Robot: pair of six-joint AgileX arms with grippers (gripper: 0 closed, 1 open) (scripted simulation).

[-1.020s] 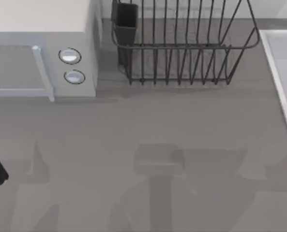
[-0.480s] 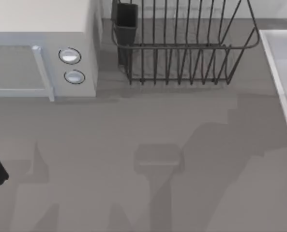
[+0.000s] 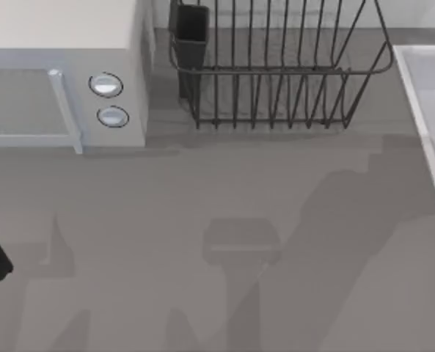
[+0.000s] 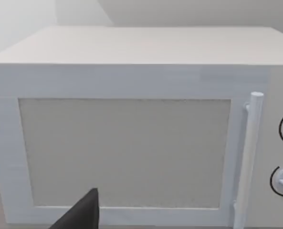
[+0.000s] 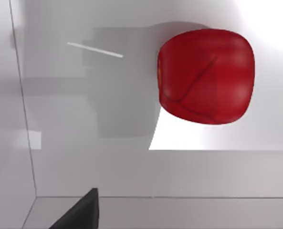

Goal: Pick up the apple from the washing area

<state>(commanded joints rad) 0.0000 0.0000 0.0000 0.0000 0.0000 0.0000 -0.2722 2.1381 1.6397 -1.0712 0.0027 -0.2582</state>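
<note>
Apple: the apple (image 5: 204,76) lies on the pale floor of the sink (image 5: 84,162), directly below my right gripper (image 5: 81,212) and apart from it.
Right gripper state: I cannot tell.
Left gripper: my left gripper (image 4: 81,213) is parked facing the microwave (image 4: 131,143); state, I cannot tell.
Sink rim: rim (image 3: 422,125) at table's right edge.

Even, soft light is cast from above. Broad, angular grey shadows are thrown across the worktop (image 3: 202,191) toward its front edge. The apple (image 5: 205,76) is shown glossy, with a dark shadow beside it and a bright patch beneath.
</note>
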